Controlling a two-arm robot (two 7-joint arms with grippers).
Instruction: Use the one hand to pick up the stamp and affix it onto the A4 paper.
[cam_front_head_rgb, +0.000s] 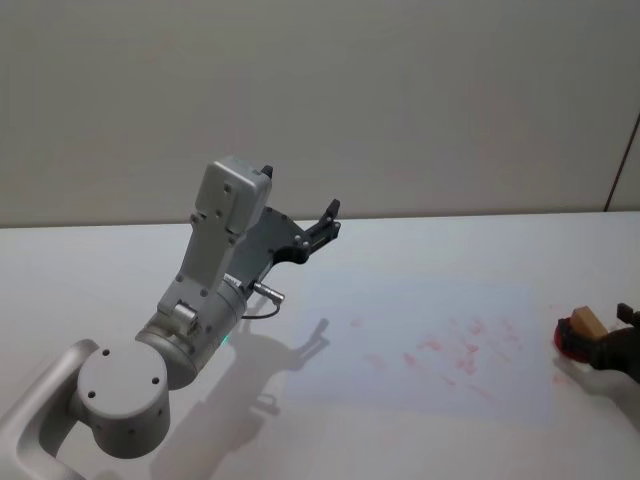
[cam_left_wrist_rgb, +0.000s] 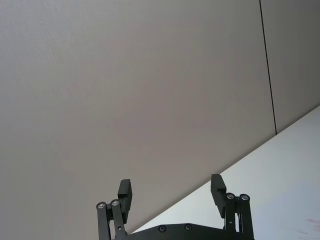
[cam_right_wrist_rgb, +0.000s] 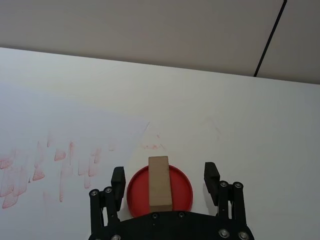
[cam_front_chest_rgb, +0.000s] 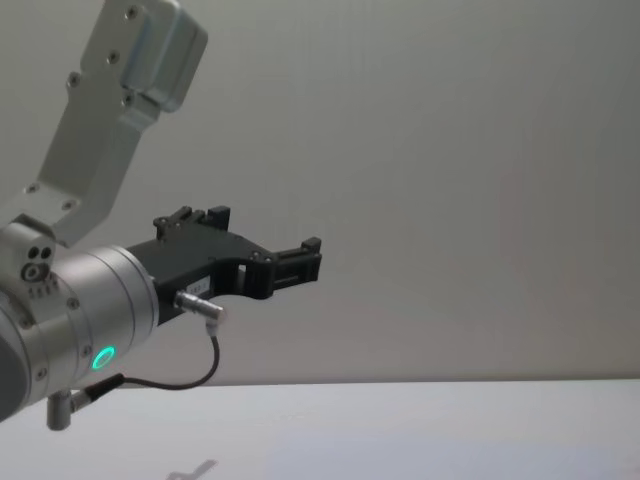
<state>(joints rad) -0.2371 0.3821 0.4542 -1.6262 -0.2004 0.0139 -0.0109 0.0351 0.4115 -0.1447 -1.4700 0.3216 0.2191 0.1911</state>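
The stamp, a tan wooden block, stands on a round red ink pad at the table's right side. My right gripper is open, its fingers straddling the stamp and pad with gaps on both sides. In the head view the stamp sits at the right edge, with the right gripper just beside it. The A4 paper lies flat to the left of the stamp and carries several red marks. My left gripper is open and empty, held high above the table's left half.
The raised left arm's pale grey link and silver wrist stand over the left of the white table. A plain wall rises behind the table. The ink pad lies just off the paper's right edge.
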